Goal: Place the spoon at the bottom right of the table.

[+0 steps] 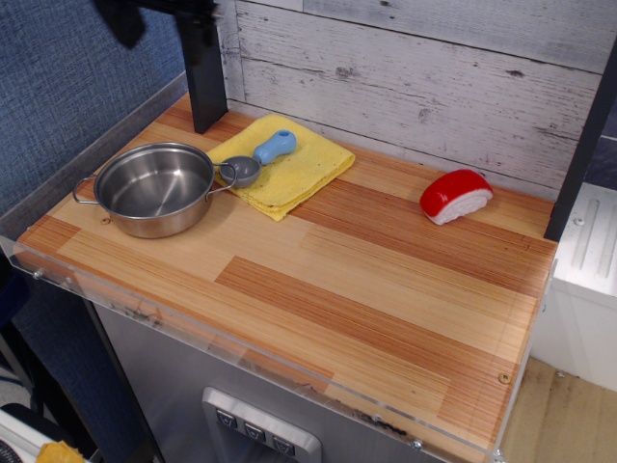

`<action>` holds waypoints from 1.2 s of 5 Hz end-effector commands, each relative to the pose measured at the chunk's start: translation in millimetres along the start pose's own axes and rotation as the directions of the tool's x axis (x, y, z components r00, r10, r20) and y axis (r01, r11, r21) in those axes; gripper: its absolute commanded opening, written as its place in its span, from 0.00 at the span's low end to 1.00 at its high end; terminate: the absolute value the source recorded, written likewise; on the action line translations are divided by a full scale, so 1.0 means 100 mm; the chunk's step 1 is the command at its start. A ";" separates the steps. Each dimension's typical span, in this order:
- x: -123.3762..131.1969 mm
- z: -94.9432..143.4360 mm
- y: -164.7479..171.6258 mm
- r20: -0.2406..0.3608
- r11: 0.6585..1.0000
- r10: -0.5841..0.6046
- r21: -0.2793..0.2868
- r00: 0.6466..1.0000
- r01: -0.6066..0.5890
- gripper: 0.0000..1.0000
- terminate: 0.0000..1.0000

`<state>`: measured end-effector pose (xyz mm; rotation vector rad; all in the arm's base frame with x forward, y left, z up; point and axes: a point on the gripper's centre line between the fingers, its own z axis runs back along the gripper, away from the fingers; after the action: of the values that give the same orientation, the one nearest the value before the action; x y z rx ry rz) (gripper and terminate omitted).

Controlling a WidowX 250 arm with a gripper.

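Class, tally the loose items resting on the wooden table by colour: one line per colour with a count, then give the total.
Yellow: 1, the cloth
Silver steel: 1, the pot
Grey and light blue: 1, the spoon
Red and white: 1, the toy sushi piece
Total: 4
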<state>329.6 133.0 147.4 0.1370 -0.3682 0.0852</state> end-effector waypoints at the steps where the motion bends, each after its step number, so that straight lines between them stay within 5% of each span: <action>1: 0.26 -0.28 -0.07 0.029 0.996 -0.093 0.019 0.995 0.093 1.00 0.00; 6: 0.24 -1.00 -0.57 -0.060 0.990 -0.132 -0.051 0.989 0.129 1.00 0.00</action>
<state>390.5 95.0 41.8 0.0983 -0.2542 -0.0401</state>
